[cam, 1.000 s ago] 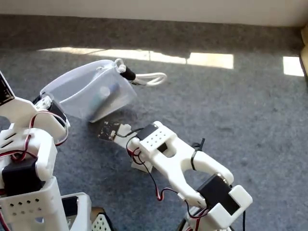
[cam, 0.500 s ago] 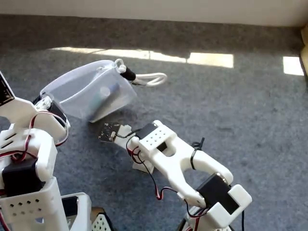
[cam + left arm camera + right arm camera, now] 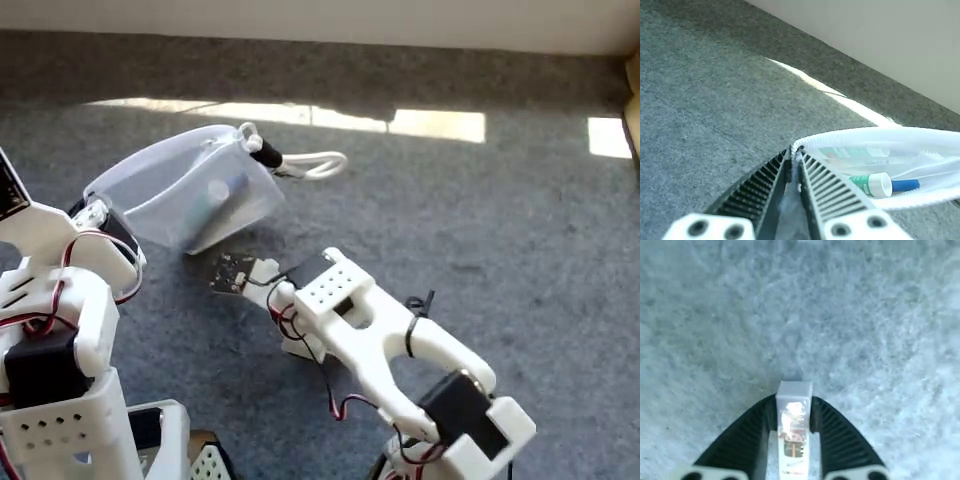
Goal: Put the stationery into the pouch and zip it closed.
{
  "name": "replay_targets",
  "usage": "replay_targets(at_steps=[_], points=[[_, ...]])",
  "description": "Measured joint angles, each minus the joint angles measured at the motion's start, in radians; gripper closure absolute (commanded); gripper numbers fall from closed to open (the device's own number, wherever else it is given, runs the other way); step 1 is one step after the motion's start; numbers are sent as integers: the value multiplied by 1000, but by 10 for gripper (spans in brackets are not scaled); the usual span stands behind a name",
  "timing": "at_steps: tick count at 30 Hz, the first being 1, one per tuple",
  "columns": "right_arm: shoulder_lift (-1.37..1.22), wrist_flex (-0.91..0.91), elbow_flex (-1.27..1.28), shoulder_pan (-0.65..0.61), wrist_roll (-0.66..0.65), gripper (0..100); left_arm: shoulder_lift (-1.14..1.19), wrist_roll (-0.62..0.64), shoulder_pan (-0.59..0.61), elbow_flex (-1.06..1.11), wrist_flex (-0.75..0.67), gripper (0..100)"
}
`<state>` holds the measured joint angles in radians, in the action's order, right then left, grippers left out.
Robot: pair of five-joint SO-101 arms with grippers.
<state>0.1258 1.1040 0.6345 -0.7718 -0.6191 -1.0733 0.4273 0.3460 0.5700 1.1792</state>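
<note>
Right arm's elbow has slid toward 5 o'clock in the high view and its wrist has nudged a touch to the right; the pouch and the left arm haven't budged. Okay, my right gripper (image 3: 794, 401) is clamped narrow on a small white rectangular block with a printed sleeve (image 3: 792, 437), an eraser by the look of it, nose down close over the grey carpet (image 3: 480, 220). At 10 o'clock from it lies the translucent plastic pouch (image 3: 185, 195), near but not touching. My left gripper (image 3: 792, 162) is pinched tight on the pouch's 8 o'clock end. Inside I can see a white-capped green tube (image 3: 872, 184) lying with a blue pen (image 3: 905, 185), so some stationery is already in. At the pouch's 2 o'clock end sits its black zipper pull (image 3: 265, 152) with a white cord loop (image 3: 318, 162). I'd call this mid-loading: block in hand, not yet delivered. Next I need to lift it, swing toward 10 o'clock and find the mouth. I can't tell from here how wide it gapes, so I'd let go only once the block is past the rim. Zipping comes after.
</note>
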Motion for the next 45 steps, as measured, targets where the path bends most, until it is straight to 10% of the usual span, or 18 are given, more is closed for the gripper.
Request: replay_targets(at_steps=[20,45], points=[[779,25,106,-3,144,993,-14,-57,-123,8,0,993],[901,-721,106,-75,493,993,-15,-60,-150,15,0,993]])
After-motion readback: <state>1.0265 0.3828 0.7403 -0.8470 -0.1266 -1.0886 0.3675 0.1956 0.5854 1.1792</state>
